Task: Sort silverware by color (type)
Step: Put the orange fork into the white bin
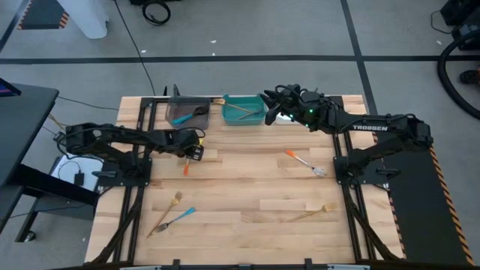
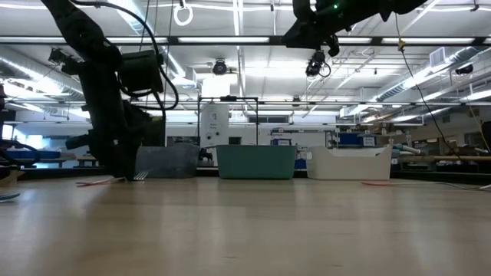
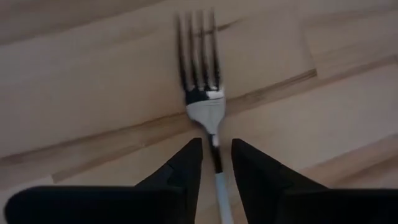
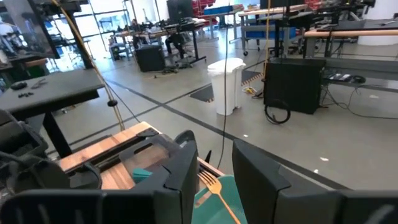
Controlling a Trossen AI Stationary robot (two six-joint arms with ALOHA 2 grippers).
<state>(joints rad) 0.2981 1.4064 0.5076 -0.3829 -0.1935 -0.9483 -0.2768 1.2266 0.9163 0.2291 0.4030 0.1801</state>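
Silverware is scattered over the bench (image 1: 247,187), and the piece in hand is an orange-handled fork (image 3: 205,106) lying flat directly under the left end effector (image 3: 215,163). Its fingers (image 3: 186,168) stand apart, straddling the neck of the fork just behind the tines, low on the wood, not yet clamped. The step looks like a pick-up: the next move probably calls for squeezing onto the thin neck, lifting cleanly, then carrying it to the bin meant for orange handles. Which bin that is I cannot tell.

The right end effector (image 4: 214,163) hovers above the teal bin (image 1: 244,111), fingers apart with nothing gripped; a gold fork (image 4: 214,186) lies in that bin below it.

A grey bin (image 1: 184,111) sits just ahead of the left end effector.
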